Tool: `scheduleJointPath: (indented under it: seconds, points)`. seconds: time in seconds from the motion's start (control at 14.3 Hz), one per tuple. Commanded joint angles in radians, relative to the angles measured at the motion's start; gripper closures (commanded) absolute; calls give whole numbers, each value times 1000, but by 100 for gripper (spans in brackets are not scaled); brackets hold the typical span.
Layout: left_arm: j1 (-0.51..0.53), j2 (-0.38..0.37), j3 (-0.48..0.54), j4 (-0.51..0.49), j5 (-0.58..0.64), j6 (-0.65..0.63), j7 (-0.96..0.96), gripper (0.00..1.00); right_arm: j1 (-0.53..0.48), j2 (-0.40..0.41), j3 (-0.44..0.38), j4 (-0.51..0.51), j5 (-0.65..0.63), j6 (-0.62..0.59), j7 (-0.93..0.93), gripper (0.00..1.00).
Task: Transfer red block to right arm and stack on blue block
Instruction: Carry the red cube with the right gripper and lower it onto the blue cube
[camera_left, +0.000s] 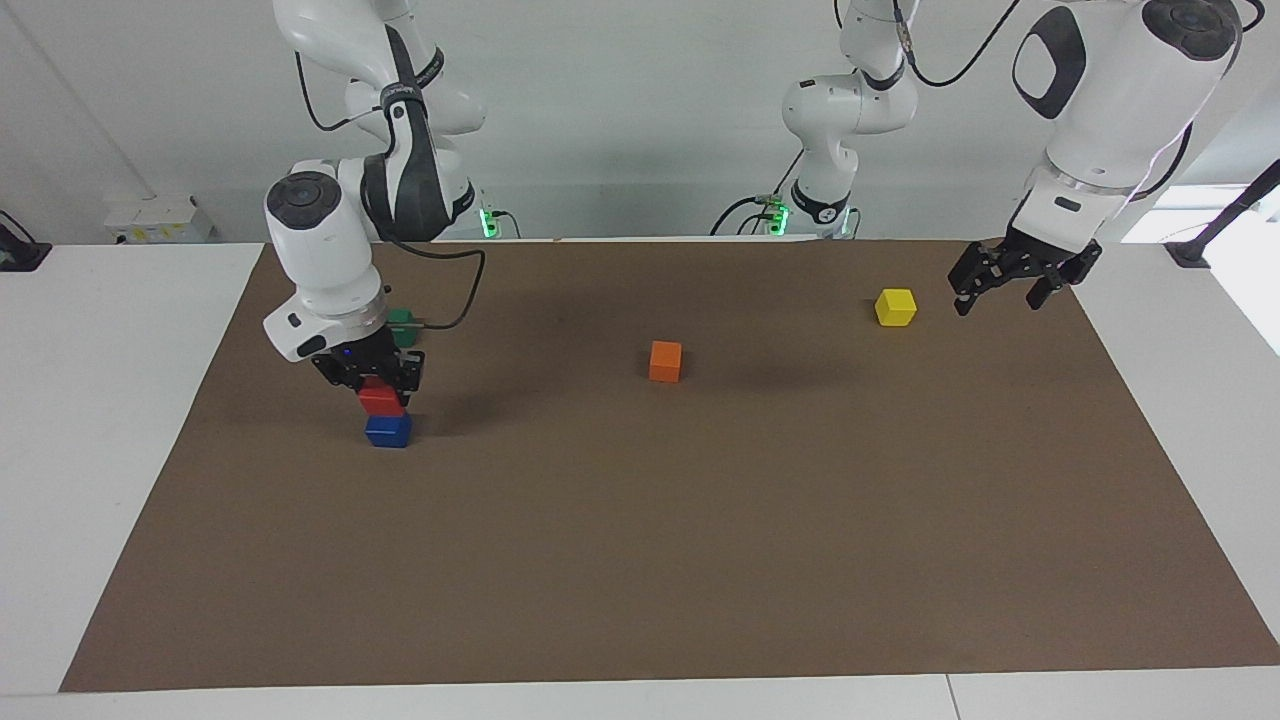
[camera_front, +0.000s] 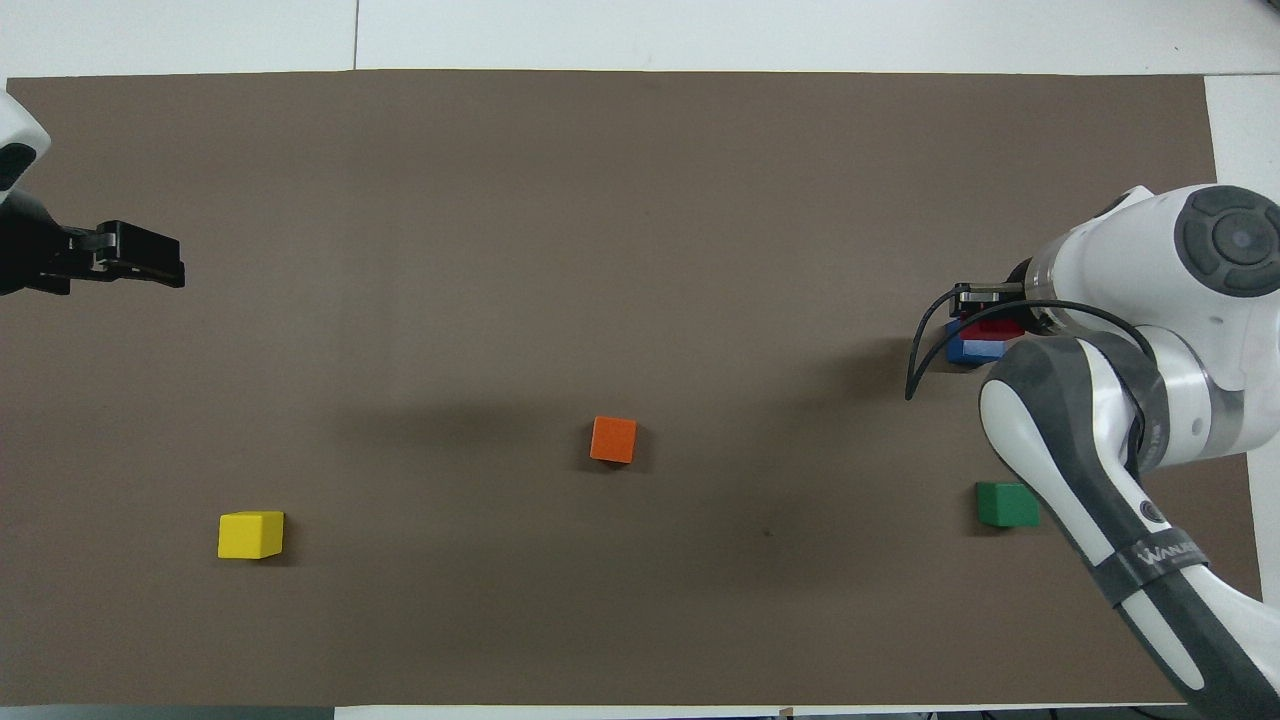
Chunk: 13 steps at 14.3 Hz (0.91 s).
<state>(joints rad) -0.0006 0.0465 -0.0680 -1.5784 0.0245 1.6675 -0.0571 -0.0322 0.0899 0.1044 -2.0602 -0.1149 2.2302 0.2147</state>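
Note:
The red block (camera_left: 381, 400) (camera_front: 995, 326) is gripped from above by my right gripper (camera_left: 379, 392) (camera_front: 988, 312), which is shut on it. The block's underside is still a little short of the top of the blue block (camera_left: 388, 431) (camera_front: 968, 351), squarely above it. The blue block rests on the brown mat (camera_left: 700, 560) toward the right arm's end. In the overhead view the right arm covers most of both blocks. My left gripper (camera_left: 1003, 291) (camera_front: 150, 268) hangs open and empty over the mat's edge at the left arm's end, beside the yellow block (camera_left: 895, 307).
An orange block (camera_left: 665, 361) (camera_front: 613, 439) lies mid-mat. The yellow block (camera_front: 250, 534) is nearer to the robots, toward the left arm's end. A green block (camera_left: 401, 325) (camera_front: 1007, 503) sits nearer to the robots than the blue block, close to the right arm.

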Motion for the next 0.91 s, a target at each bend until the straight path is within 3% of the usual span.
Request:
scheduleJointPath:
  seconds: [0.0,0.35,0.84]
  points:
    - [-22,-8,25,3,-37,12,7,0,-15,-13,11,-72,-29,118,-21,100]
    - [-15,-10,25,-2,-34,11,16,0,-90,7,12,-129,-43,229,-92,100]
    - [-4,-25,25,-15,-32,-3,10,0,-81,7,17,-132,4,192,-92,100]
